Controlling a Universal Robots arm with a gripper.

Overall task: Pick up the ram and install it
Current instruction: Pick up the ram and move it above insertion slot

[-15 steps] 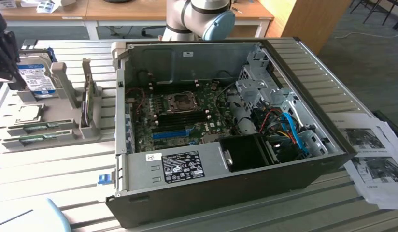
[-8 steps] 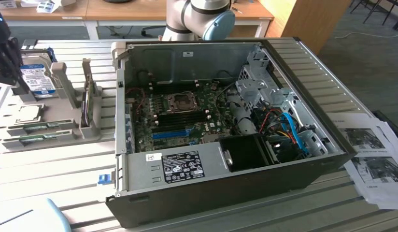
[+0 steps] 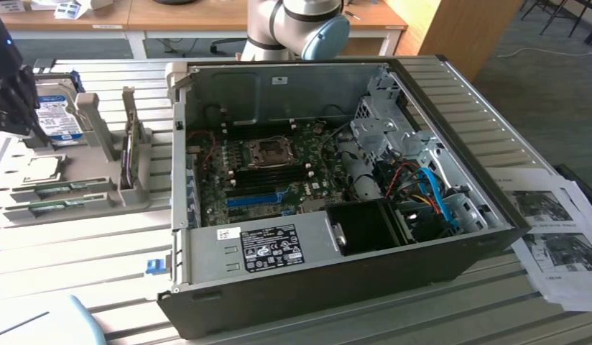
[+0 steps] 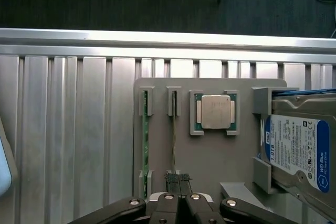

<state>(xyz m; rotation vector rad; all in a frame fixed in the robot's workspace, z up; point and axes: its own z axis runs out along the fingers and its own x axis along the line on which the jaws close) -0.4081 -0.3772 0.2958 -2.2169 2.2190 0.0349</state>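
The gripper (image 4: 178, 178) hangs over the grey holder plate (image 4: 210, 156) at the exterior view's left, well apart from the open computer case (image 3: 325, 287). Its jaws stand pressed together, with only a thin seam between the fingertips (image 4: 171, 178). The ram (image 4: 174, 135) stands on edge in its slot on the plate, seen edge-on, and its near end lies in line with the fingertips. Whether they touch it cannot be told. A second green stick (image 4: 145, 145) stands in the neighbouring slot, parallel to the ram. On the ram's other side, a square processor chip (image 4: 215, 112) lies flat in its recess. Beyond that, a hard drive (image 4: 299, 150) with a blue-and-white label sits propped in brackets. The plate rests on a ribbed metal table (image 4: 63, 129). Inside the case, a blue slot (image 3: 253, 199) shows on the board. Printed sheets (image 3: 555, 215) lie beside the case at the exterior view's right.
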